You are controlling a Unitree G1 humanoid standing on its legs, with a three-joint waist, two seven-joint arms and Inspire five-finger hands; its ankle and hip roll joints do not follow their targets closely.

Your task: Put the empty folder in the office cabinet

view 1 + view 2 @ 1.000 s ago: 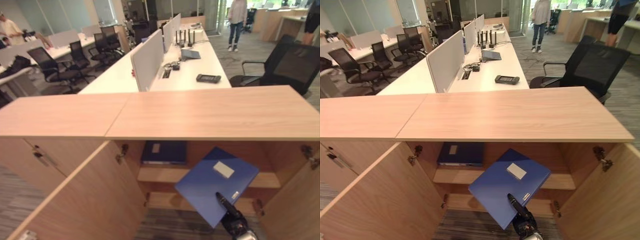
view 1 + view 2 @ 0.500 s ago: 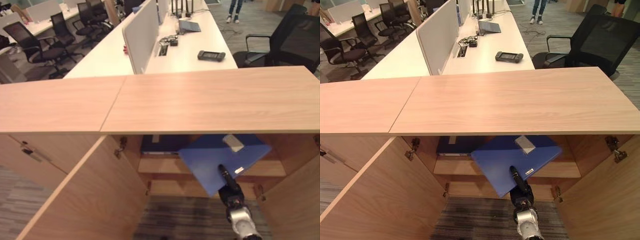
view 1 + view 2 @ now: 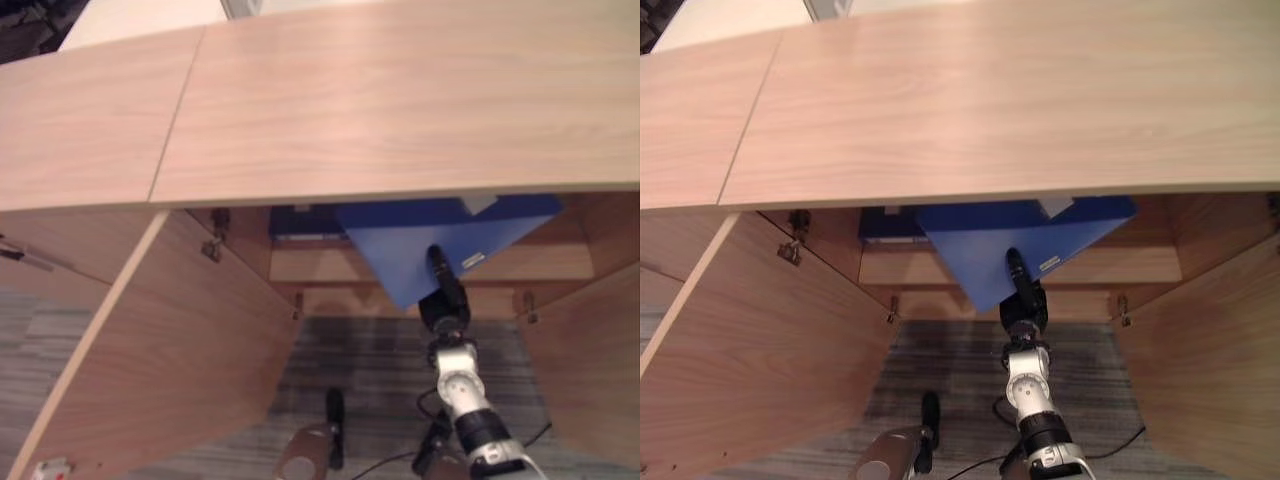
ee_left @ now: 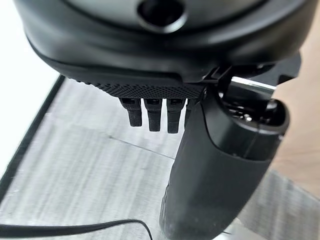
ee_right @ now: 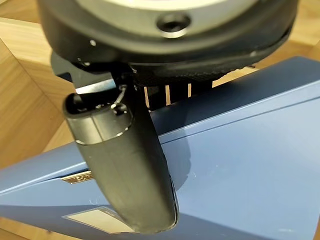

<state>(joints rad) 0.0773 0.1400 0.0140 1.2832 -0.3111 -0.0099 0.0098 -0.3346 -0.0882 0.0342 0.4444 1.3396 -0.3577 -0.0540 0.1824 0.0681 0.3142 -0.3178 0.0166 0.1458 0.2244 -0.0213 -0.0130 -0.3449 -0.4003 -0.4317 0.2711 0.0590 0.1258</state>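
Observation:
The blue folder is tilted and lies partly inside the open cabinet, its far end hidden under the cabinet top. My right hand is shut on the folder's near edge. In the right wrist view the thumb lies on the folder's cover, with the fingers under it. The folder hangs over the upper shelf. My left hand hangs above the floor, and in the left wrist view its fingers are relaxed and hold nothing.
Another dark blue folder lies flat on the shelf at the back left. The left door swings wide towards me, and the right door stands open too. Grey carpet lies in front of the cabinet.
The camera has tipped down towards the cabinet. My right arm has stretched forward, and the folder has gone further in under the cabinet top.

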